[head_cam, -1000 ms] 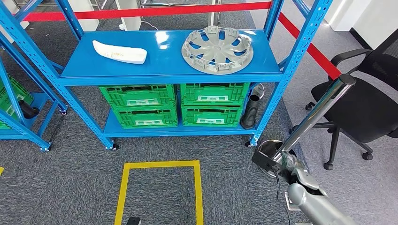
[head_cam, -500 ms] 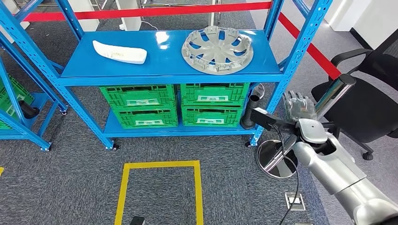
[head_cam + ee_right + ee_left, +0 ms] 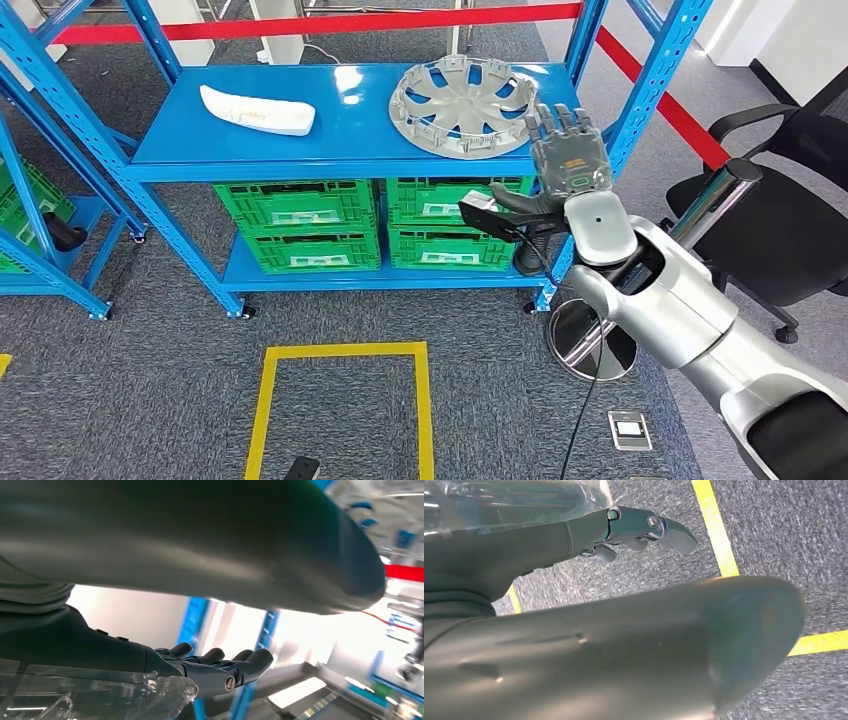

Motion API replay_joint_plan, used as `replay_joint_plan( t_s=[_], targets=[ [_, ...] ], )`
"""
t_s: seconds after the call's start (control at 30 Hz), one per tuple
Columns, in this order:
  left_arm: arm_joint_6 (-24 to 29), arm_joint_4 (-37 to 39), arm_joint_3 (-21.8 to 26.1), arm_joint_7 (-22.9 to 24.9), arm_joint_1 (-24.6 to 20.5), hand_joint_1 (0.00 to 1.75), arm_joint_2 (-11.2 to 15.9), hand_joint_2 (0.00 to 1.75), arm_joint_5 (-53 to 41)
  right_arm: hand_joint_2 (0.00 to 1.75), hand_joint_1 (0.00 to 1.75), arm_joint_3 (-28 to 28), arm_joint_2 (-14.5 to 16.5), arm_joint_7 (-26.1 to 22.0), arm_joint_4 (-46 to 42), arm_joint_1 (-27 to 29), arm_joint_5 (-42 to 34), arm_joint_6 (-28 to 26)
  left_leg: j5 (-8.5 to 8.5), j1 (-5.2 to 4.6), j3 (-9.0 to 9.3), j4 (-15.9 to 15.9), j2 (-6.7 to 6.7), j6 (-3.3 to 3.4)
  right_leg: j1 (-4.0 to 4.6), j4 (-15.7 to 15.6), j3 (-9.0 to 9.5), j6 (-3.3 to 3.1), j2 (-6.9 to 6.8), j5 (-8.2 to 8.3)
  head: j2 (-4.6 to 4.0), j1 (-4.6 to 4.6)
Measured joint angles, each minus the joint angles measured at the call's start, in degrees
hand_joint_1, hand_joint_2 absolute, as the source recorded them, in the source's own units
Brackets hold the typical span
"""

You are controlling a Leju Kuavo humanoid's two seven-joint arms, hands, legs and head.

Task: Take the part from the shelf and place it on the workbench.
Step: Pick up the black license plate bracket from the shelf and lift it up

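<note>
Up on the blue shelf (image 3: 350,130) the grey wheel cover (image 3: 462,104) lay flat toward the right end of the top board, and a white curved part (image 3: 257,109) lay well apart from it at the left end. The right hand (image 3: 570,158) was raised in front of the shelf's right front corner, just beside the wheel cover's rim, its fingers (image 3: 560,122) straight, spread apart and holding nothing; whether they touched the rim I could not tell. The blue upright post (image 3: 640,95) stood close on the hand's far side. In the right wrist view the same fingers (image 3: 220,662) lay extended and bare.

Under the top board four green crates (image 3: 370,222) sat stacked in two pairs on the lower board, with a black ribbed hose (image 3: 538,235) propped at their right. A red barrier tape (image 3: 350,22) ran behind the shelf. A black office chair (image 3: 780,210) stood to the right, and a chrome stand with a round base (image 3: 590,335) leaned between it and the arm. Yellow floor tape (image 3: 345,400) marked a box on the grey carpet.

The left hand (image 3: 639,527) hung over the carpet, fingers loosely apart and holding nothing.
</note>
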Motion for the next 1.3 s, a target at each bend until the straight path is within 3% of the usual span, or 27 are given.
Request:
replay_joint_plan(
  t_s=[0.43,1.3],
  targets=[
    [-0.26,0.78,-1.8,0.69,-0.33,0.0,0.09,0.0,-1.44,0.0,0.0,7.44,3.29,-2.63,0.01,-1.44,-1.97,-1.62,0.03,0.0,-0.03,-0.01,-0.04,0.0,-0.01,-0.01,-0.02,0.0,-0.05,0.0,0.0,0.0],
    [-0.28,1.26,-2.41,0.69,-0.56,0.0,0.45,0.0,-2.33,0.0,0.0,9.59,3.12,-1.33,0.98,-1.39,-8.51,-1.64,0.05,0.01,-0.03,-0.01,-0.04,-0.03,-0.02,-0.01,-0.07,0.0,-0.03,0.0,0.0,0.01]
  ],
)
